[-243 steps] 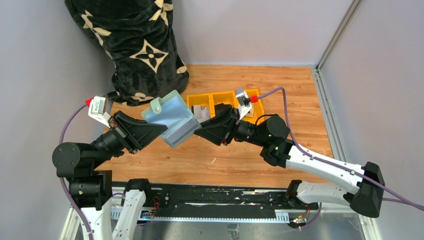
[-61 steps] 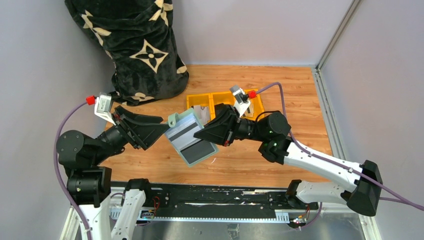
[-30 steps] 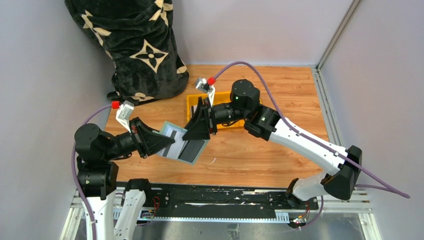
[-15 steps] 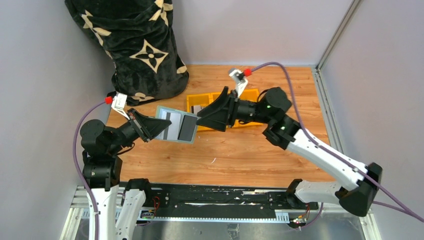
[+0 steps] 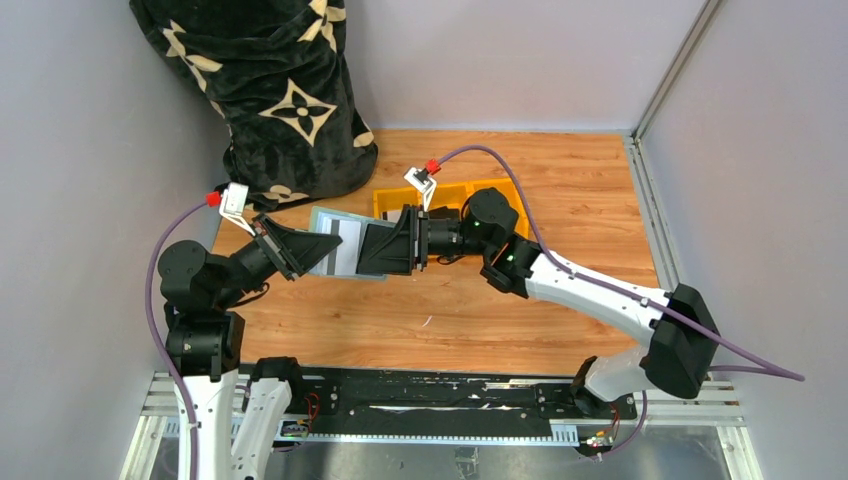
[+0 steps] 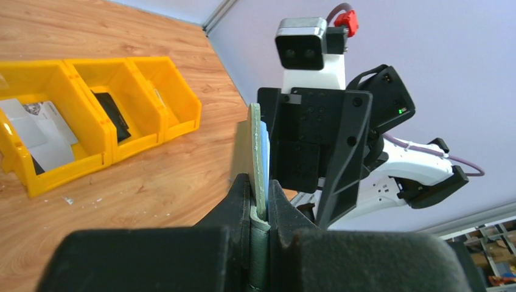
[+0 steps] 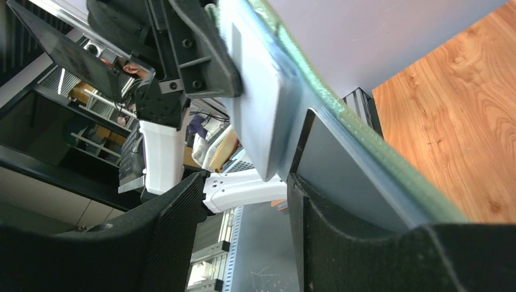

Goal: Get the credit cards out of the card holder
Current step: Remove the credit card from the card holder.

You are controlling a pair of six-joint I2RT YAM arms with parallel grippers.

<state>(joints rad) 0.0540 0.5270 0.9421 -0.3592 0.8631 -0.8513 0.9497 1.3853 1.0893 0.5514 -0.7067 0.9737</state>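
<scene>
The sage-green card holder (image 5: 322,222) hangs open above the table, left of centre. My left gripper (image 5: 322,252) is shut on its left edge; the left wrist view shows the holder (image 6: 256,146) edge-on, pinched between the jaws. A pale credit card (image 5: 345,254) with a dark stripe shows in its sleeves. My right gripper (image 5: 366,250) is open at the holder's right half. In the right wrist view one of its fingers (image 7: 347,243) lies against the holder's inner face (image 7: 359,131), and a grey-white card (image 7: 258,97) juts out over the gap between the jaws.
A yellow three-compartment tray (image 5: 500,190) stands behind the right arm; the left wrist view shows pale cards (image 6: 36,131) and a black item (image 6: 112,115) in it. A black patterned bag (image 5: 270,90) fills the back left corner. Grey walls close in on both sides.
The right gripper has swung left from the tray side to the holder's right half, its jaws now closing. The left arm lowered the holder a second ago and now holds it still.
</scene>
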